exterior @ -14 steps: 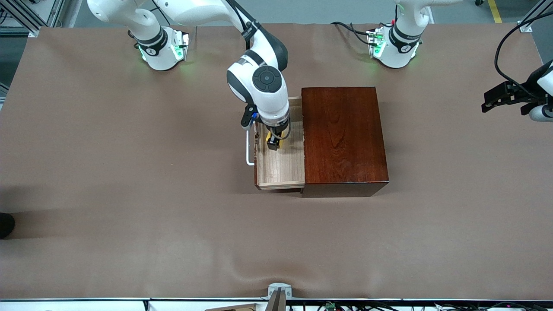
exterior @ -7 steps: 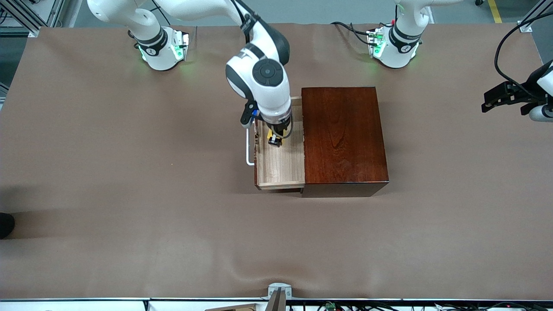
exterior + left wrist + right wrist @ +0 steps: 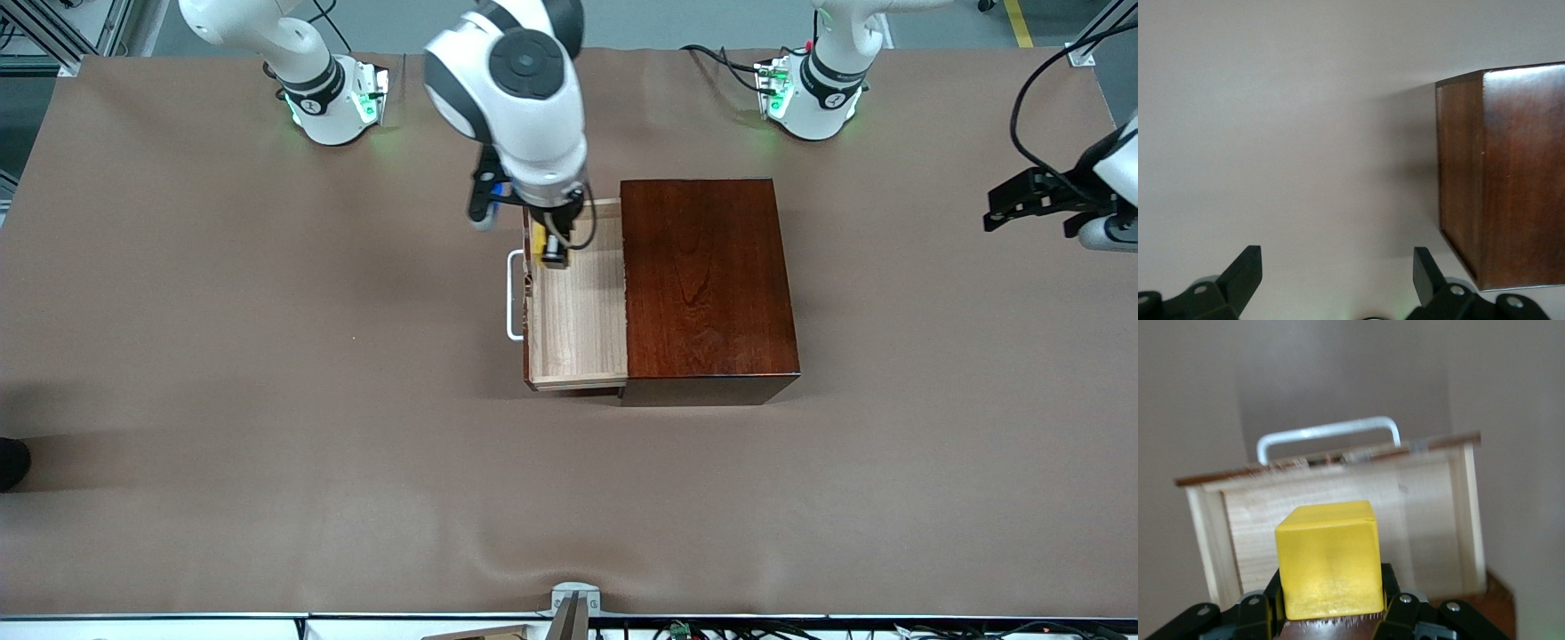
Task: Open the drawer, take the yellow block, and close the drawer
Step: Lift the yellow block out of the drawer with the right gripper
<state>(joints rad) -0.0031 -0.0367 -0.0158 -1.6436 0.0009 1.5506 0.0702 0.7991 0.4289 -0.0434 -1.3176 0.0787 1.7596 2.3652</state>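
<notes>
- No text, label, brand, number or sign is showing legibly in any view.
- Small dark marks are sitting on the arm bases (image 3: pixel 333 105), but they are not reading as any word.

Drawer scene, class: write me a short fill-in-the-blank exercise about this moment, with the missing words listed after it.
1. The right end effector is shut on the ____ block.
2. The drawer of the dark wooden box stands ____.
3. The drawer's white loop ____ faces the right arm's end of the table.
4. The left end effector waits with its fingers ____, holding nothing.

Missing words: yellow; open; handle; open
</notes>
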